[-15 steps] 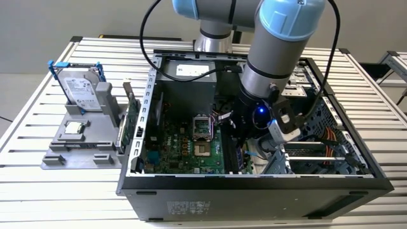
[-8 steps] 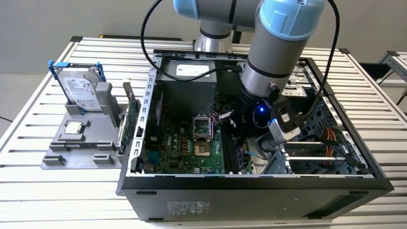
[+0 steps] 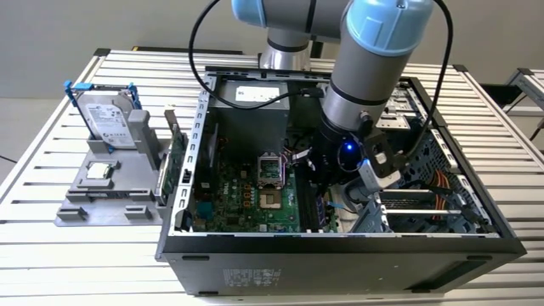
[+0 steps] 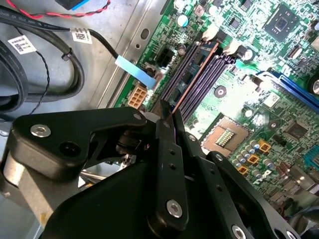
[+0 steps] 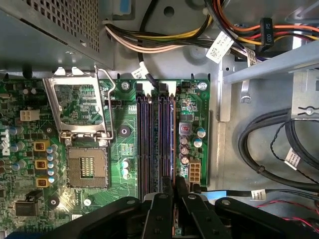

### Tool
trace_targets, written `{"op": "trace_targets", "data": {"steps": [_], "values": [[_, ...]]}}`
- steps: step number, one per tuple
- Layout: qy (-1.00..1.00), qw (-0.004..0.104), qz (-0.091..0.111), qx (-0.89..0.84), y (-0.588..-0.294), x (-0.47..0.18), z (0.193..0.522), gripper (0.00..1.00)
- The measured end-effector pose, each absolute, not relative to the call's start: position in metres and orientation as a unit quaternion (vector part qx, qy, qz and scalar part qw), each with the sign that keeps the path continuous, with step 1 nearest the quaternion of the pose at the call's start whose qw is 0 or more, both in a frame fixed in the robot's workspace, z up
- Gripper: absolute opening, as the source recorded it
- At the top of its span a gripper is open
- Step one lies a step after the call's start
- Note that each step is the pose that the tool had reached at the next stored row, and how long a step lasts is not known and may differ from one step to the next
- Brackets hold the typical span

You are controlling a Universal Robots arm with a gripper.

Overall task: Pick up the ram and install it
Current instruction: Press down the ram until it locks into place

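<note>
Slatted metal table (image 3: pixel 51 255), exterior view. An open black computer case (image 3: pixel 340 261) lies on its side on the slats, toward the exterior view's right. A grey parts fixture (image 3: pixel 106 207) rests on the table just beside the case, at the exterior view's left.

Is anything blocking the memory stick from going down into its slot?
Nothing visible is. The end effector holds the ram edge-on right over the long black slots on the motherboard. The cables lie off to the side, not across the slots.
</note>
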State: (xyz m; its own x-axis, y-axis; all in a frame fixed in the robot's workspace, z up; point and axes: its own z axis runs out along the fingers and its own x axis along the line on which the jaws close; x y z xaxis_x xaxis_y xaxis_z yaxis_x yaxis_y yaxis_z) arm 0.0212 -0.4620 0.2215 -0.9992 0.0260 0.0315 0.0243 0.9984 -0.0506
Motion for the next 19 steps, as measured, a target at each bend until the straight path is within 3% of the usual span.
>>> {"op": "trace_targets", "data": {"steps": [19], "values": [[-0.999, 0.016, 0.025, -0.015, -0.4620, 0.0212, 0.2157, 0.00]]}}
